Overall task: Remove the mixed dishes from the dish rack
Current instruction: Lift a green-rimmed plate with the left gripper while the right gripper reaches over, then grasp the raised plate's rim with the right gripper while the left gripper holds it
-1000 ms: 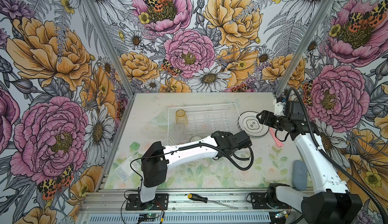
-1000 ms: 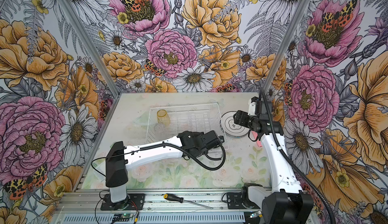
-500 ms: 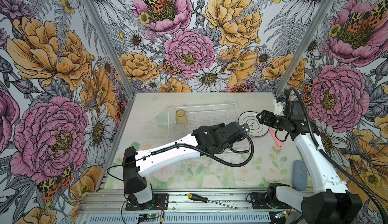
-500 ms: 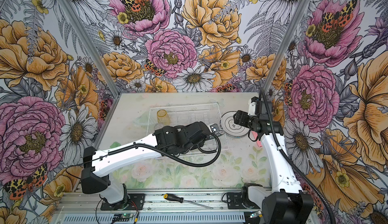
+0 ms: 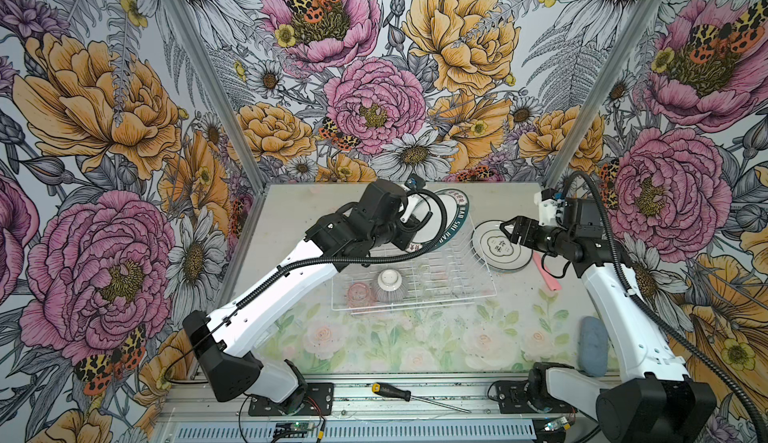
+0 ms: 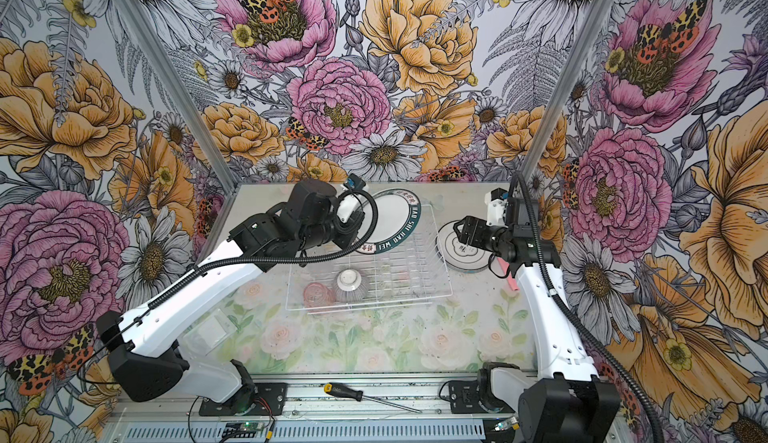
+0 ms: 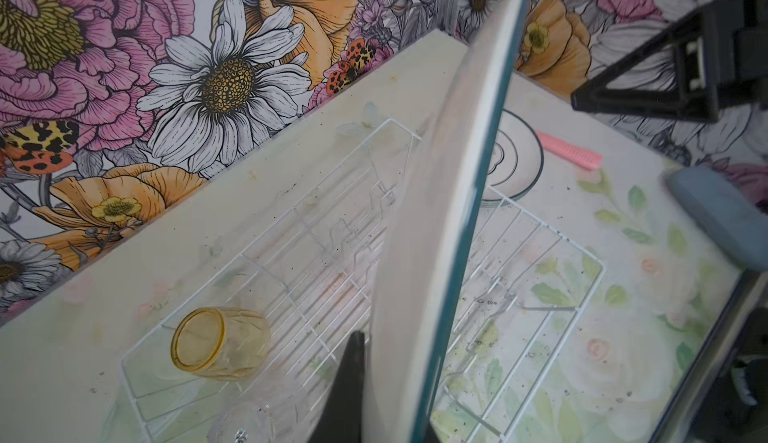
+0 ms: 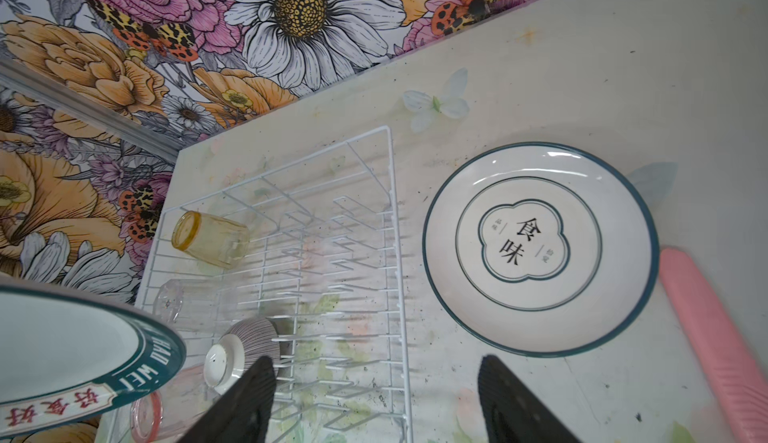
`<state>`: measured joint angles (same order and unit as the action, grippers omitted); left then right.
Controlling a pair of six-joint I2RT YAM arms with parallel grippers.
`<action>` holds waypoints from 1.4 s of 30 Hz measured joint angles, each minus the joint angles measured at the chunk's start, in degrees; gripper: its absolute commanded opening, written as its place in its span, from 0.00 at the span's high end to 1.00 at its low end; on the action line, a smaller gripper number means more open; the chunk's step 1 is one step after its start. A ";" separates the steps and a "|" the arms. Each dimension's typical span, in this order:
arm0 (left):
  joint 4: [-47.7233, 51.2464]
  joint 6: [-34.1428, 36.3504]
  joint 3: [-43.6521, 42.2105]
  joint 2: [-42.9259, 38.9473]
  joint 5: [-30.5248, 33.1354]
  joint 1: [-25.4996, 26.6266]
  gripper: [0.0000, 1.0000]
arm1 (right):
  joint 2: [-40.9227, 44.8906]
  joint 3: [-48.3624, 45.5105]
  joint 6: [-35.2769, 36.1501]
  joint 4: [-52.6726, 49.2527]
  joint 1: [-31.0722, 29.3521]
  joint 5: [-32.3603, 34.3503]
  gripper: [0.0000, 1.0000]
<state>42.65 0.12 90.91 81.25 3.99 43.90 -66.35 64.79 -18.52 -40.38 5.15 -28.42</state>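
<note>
In both top views we see the left gripper (image 5: 409,235) pressed together on the left rim of the lettered plate (image 5: 453,212), which it holds tilted over the far part of the dish rack (image 5: 415,308). In the rack's near left part the ribbed bowl (image 5: 390,285) sits upside down, white foot up. The pink tumbler (image 5: 359,293) is just beside it on the left. The right gripper (image 5: 509,234) hangs with its jaws spread above the second plate (image 5: 496,254), gripping nothing. That plate lies flat on the table (image 5: 415,349) just right of the rack. A pink strip (image 5: 546,274) lies right of it, a blue-grey pad (image 5: 594,349) lies near the table's right edge, and a screwdriver (image 5: 415,397) rests on the front rail

From the left wrist we look along the lettered plate (image 7: 436,212) edge-on, with one dark finger (image 7: 351,378) flat against its back. Below it the rack (image 7: 590,287) holds the yellow tumbler (image 7: 216,343) on its side in the far left corner. The clear tumbler (image 7: 245,424) shows only as a blur nearer the camera

From the right wrist we see the right gripper (image 8: 378,364) with both fingers wide apart and only rack wire and table between them. The second plate (image 8: 540,250) lies face up, apart from the rack's right wall (image 8: 390,212). Along the rack's left side the yellow tumbler (image 8: 210,237) and clear tumbler (image 8: 174,299) lie on their sides, with the bowl (image 8: 245,345) and pink tumbler (image 8: 145,416) nearer. The lettered plate's green rim (image 8: 70,337) fills one corner of this view
</note>
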 measured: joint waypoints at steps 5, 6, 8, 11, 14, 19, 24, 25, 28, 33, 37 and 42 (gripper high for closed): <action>-12.63 -11.15 -9.27 -2.43 -14.78 -9.09 1.00 | 0.02 -1.57 -0.37 4.42 0.00 -8.98 0.24; -14.99 -13.35 -10.84 -2.27 -17.25 -10.29 1.00 | 0.07 -1.99 -0.74 5.66 -0.11 -10.95 0.24; -18.40 -16.70 -12.94 -1.81 -20.96 -11.72 1.00 | 0.22 -2.84 -1.70 8.04 -0.35 -14.51 0.24; -23.08 -20.90 -14.53 -0.83 -25.46 -12.39 1.00 | 0.66 -3.96 -3.26 11.34 -0.98 -19.21 0.24; -28.46 -24.68 -15.54 0.17 -29.35 -12.72 1.00 | 0.98 -4.02 -4.26 13.62 -1.55 -22.38 0.24; -36.24 -30.14 -15.87 2.80 -34.23 -12.92 1.00 | 1.20 -4.04 -5.62 16.48 -2.36 -25.59 0.25; -39.98 -33.27 -15.87 6.40 -37.00 -12.83 1.00 | 1.20 -4.28 -7.43 19.39 -3.32 -27.04 0.26; -40.46 -33.86 -15.87 7.10 -37.48 -12.61 1.00 | 1.20 -4.35 -7.80 20.11 -3.50 -27.32 0.27; -42.75 -35.89 -15.87 9.09 -39.01 -12.24 1.00 | 1.07 -4.61 -9.01 22.08 -3.80 -27.71 0.29; -47.95 -39.95 -15.80 11.80 -42.23 -11.47 1.00 | 0.61 -5.20 -11.63 26.53 -4.09 -28.04 0.35; -53.18 -43.93 -15.80 13.86 -44.85 -11.21 1.00 | -0.31 -5.62 -13.86 30.10 -4.09 -28.33 0.53; -57.16 -47.10 -14.82 16.46 -46.53 -10.62 1.00 | -1.25 -8.61 -20.09 39.43 -4.11 -29.03 0.67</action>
<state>-14.50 -46.98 76.09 97.71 -42.54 33.28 -67.59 56.18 -38.61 -0.95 1.04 -57.45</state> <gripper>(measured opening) 0.098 0.376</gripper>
